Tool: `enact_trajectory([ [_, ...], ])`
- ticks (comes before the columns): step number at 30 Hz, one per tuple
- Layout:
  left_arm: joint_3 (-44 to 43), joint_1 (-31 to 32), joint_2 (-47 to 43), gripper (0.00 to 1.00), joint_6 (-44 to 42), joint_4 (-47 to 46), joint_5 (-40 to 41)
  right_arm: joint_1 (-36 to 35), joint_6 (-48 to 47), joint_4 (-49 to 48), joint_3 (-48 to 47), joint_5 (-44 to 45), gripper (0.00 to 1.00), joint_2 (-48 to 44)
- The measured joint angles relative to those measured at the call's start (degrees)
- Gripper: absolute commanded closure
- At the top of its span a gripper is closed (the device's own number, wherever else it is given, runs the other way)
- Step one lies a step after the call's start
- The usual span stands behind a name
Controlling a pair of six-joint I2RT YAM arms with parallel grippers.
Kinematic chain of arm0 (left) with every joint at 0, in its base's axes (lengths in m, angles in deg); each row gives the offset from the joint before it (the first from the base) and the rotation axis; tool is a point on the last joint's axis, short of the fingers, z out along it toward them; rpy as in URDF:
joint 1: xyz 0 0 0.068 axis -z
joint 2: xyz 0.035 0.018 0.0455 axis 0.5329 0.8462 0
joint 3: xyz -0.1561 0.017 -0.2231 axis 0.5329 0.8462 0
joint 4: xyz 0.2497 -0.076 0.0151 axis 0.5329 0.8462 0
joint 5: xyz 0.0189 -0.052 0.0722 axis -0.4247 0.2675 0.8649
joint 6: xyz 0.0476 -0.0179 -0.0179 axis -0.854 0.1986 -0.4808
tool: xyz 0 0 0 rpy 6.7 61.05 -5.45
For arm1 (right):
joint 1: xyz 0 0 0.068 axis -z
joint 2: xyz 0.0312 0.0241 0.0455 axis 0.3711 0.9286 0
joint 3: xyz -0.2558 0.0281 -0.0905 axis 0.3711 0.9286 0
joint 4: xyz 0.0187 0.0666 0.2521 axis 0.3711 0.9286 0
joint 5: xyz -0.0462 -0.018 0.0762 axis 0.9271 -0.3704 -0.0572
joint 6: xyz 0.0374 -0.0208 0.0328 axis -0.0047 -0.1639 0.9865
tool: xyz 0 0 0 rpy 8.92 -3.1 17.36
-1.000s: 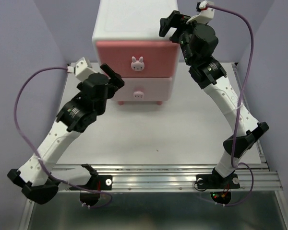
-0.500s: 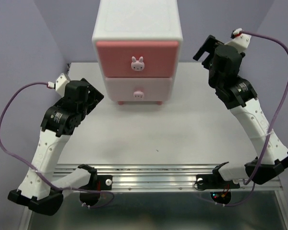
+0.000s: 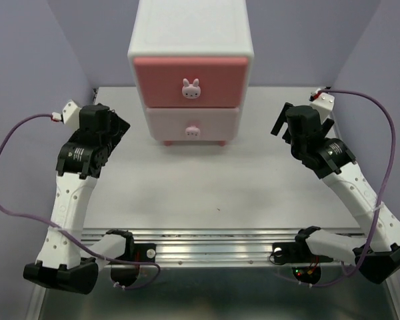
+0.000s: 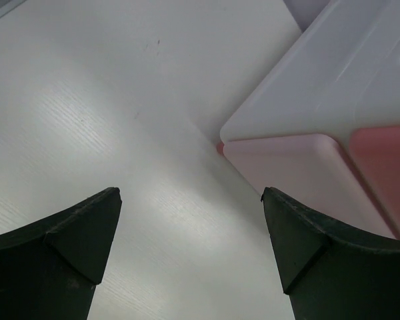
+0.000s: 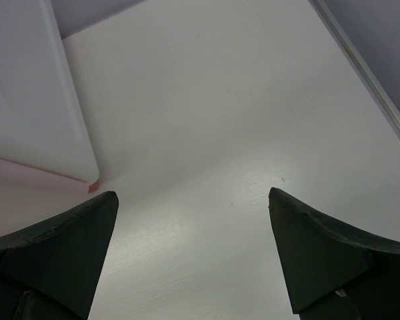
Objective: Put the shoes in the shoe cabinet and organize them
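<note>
The white shoe cabinet (image 3: 191, 30) stands at the back centre of the table, both pink drawers shut, a bunny knob (image 3: 191, 87) on the upper one. No shoes show in any view. My left gripper (image 3: 119, 127) is open and empty, high over the table to the left of the cabinet. In the left wrist view it (image 4: 189, 193) frames bare table, with the cabinet's corner (image 4: 307, 100) at the upper right. My right gripper (image 3: 283, 122) is open and empty to the right of the cabinet. The right wrist view (image 5: 193, 193) shows the cabinet's side (image 5: 27, 93) at the left.
The white table (image 3: 207, 180) ends in a metal rail (image 3: 220, 243) at the near edge, where both arm bases sit. Purple walls close in at left and right. A raised table edge (image 5: 367, 73) runs along the right side.
Both arms have drawn back from the cabinet's front: the left gripper moved left and the right gripper moved right and down. Both stay open and empty.
</note>
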Motion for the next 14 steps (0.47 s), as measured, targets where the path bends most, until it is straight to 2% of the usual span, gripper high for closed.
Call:
enact_trajectory([
  [5, 0.39, -1.38, -3.76, 0.01, -0.76, -0.98, 0.22, -0.02, -0.61, 2.10, -2.67, -0.59, 0.00, 1.75],
  [14, 0.07, -1.38, -0.52, 0.01, -3.69, -1.29, 0.02, 0.00, -0.70, 1.75, -2.80, -2.03, 0.00, 2.16],
])
